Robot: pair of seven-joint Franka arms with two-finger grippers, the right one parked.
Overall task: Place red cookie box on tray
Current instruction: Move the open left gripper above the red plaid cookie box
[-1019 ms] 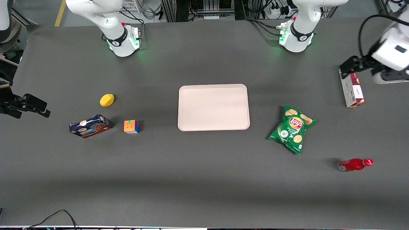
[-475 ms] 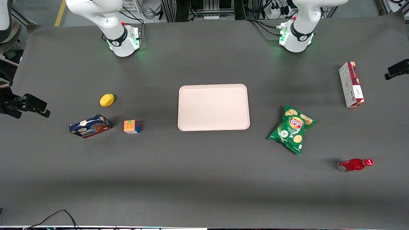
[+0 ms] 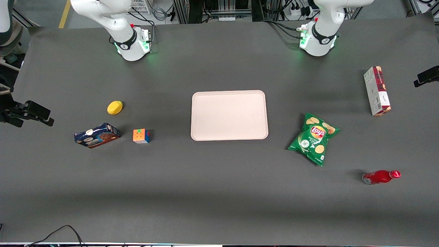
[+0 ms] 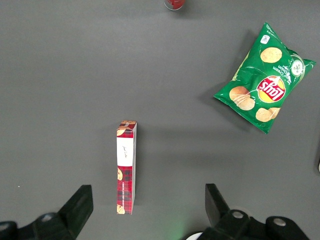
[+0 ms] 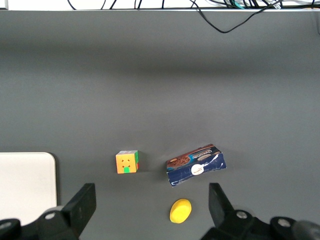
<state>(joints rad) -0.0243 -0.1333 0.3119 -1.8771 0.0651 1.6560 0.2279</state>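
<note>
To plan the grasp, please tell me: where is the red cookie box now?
The red cookie box lies on the table at the working arm's end, apart from the tray, beside the Lay's chip bag; the open gripper hovers above it.

The red bottle (image 4: 174, 4) and claw (image 4: 147, 212) are cut off at picture edges.

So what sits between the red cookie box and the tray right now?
In the front view only the green chip bag, slightly nearer the camera, lies between the red cookie box and the tray. The open gripper hangs above the box.
</note>
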